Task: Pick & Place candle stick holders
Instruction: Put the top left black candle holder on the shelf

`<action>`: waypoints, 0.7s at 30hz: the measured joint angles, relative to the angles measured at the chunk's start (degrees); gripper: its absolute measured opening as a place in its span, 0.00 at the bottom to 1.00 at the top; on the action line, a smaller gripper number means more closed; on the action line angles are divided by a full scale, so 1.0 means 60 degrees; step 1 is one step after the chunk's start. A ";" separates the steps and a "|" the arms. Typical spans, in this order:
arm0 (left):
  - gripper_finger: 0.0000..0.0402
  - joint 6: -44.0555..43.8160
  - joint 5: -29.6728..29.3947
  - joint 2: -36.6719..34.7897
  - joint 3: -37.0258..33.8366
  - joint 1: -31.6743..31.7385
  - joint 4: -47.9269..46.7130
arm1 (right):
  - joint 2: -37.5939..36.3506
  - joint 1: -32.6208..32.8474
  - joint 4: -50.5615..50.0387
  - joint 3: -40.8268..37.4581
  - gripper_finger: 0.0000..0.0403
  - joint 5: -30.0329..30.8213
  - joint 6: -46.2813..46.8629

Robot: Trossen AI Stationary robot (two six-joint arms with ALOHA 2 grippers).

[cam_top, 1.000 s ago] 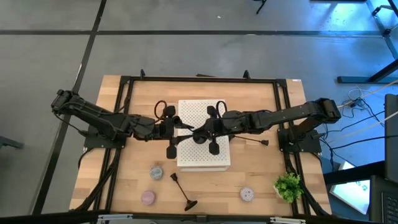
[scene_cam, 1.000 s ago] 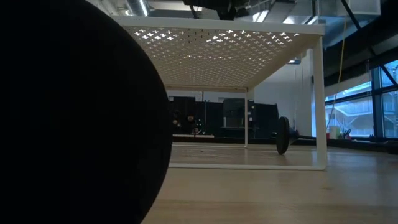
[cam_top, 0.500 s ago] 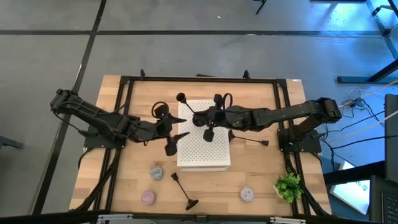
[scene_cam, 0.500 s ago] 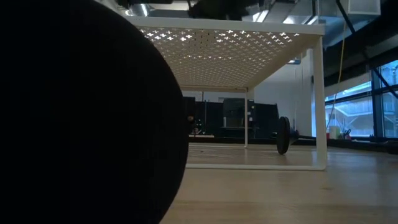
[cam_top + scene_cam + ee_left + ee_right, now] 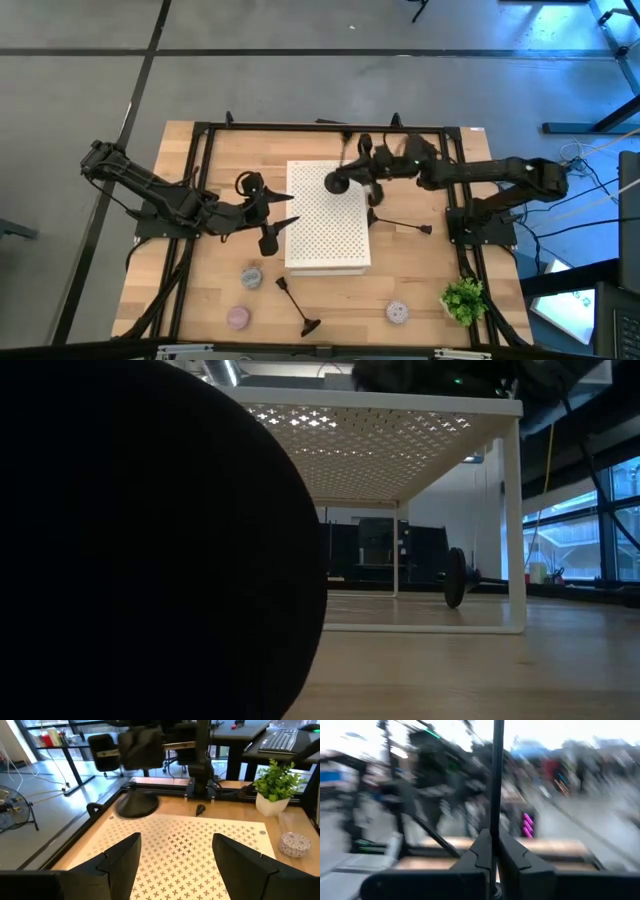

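On the wooden tabletop (image 5: 410,270) a white perforated board (image 5: 328,232) stands at the centre, raised on legs as the low view confirms. The right claw (image 5: 366,172) is positioned over the board's far edge, at roughly one o'clock from the board's centre, and is clenched on the thin stem of a black candle stick holder (image 5: 338,182); the right wrist view shows that stem (image 5: 496,780) running straight up from between the closed fingers (image 5: 481,851), while the round base hangs over the board's upper portion. Whether the base touches the board cannot be told. The left claw (image 5: 270,207) sits just off the board's edge at nine o'clock, released, its two fingers (image 5: 122,857) spread apart with nothing between them and pointing across the perforated surface. A second black holder (image 5: 294,304) lies tipped on its side on the tabletop at six o'clock from the board. A third (image 5: 400,225) lies on its side at three o'clock, close to the board's edge. A grey puck (image 5: 250,277) rests at about seven o'clock, with a pink puck (image 5: 238,318) nearer the front edge beyond it. A lavender puck (image 5: 397,312) sits at five o'clock, near a small green plant (image 5: 463,297).
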 joint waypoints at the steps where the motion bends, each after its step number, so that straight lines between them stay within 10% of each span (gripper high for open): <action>1: 0.60 0.0014 -0.0024 0.0007 0.0000 0.0028 0.0014 | 0.0095 -0.0007 0.0869 -0.0236 0.02 -0.0374 0.0024; 4: 0.60 0.0089 -0.0116 0.0062 -0.0004 0.0188 0.0084 | 0.0443 -0.0003 0.2401 -0.0575 0.02 -0.0421 0.0530; 10: 0.60 0.0073 -0.0200 0.0084 -0.0291 0.0463 0.0506 | 0.0509 0.0115 0.0434 -0.0268 0.02 0.3053 0.0139; 21: 0.60 -0.0084 0.0011 0.0084 -0.0335 0.0907 0.0586 | 0.1272 0.0403 -0.0396 0.0625 0.02 0.3096 -0.0401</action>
